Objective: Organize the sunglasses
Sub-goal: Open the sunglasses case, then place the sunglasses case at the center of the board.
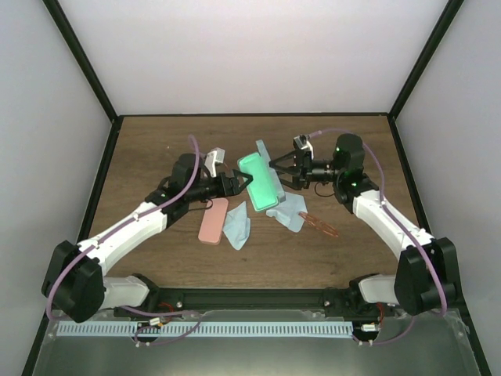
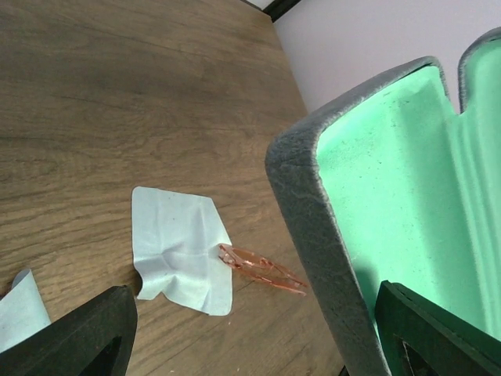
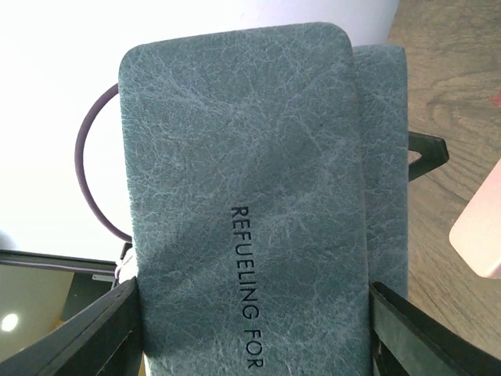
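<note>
1. The right gripper [image 1: 275, 174] holds the grey case [image 1: 260, 182] up off the table [image 1: 156, 149], with 1 finger on each side of it. The case is open and green inside.
2. The left gripper [image 1: 239, 182] is wide and holds nothing. 1 edge of the case sits between its fingers.
3. 1 pair of sunglasses [image 1: 319, 225] lies flat on the table, touching the edge of a blue cloth [image 1: 291, 211]. A 2nd pair cannot be seen for sure.
4. The sunglasses are lower than the case, off to its right and closer to the robot. Their long side runs on a slant, from the cloth out toward the right arm.
5. The right arm is nearer to them, but its gripper is full. The left gripper is free, but it would likely have to reach past the case and the cloth.
</note>
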